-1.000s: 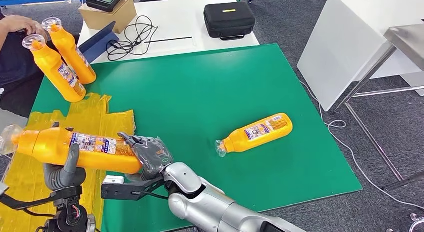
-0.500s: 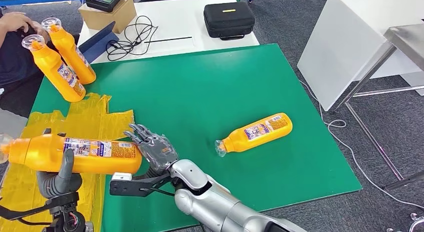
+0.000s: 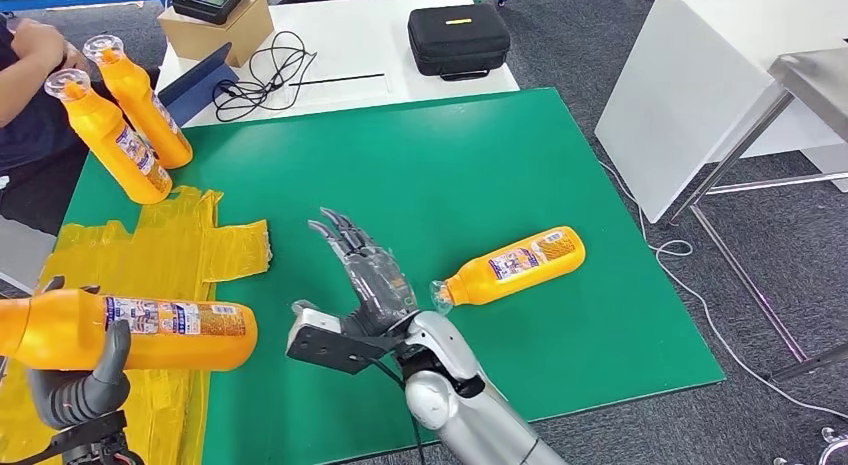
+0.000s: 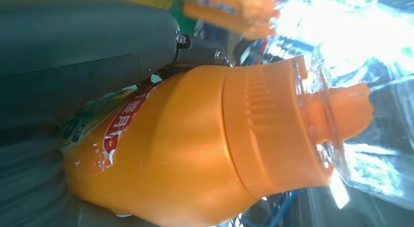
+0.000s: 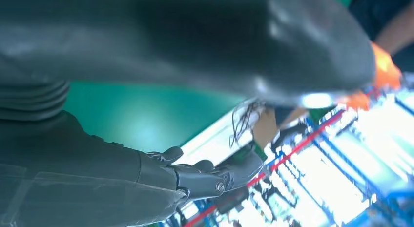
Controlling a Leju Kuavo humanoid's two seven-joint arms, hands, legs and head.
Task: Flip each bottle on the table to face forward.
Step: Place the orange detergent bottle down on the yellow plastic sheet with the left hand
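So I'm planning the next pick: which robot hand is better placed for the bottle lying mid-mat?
Right robot hand: open, beside the lying bottle. Left robot hand holds another bottle.

Looks like a robotics lab or test room, not anybody's home. Grey carpet floor (image 3: 600,45), a bench covered by a green mat (image 3: 420,175), and a white table (image 3: 330,35) behind it carrying a tangle of black cables (image 3: 262,70), a black zip-up equipment case (image 3: 458,38) and a brown cardboard box (image 3: 215,30). Loose white cable (image 3: 700,305) trails across the floor.
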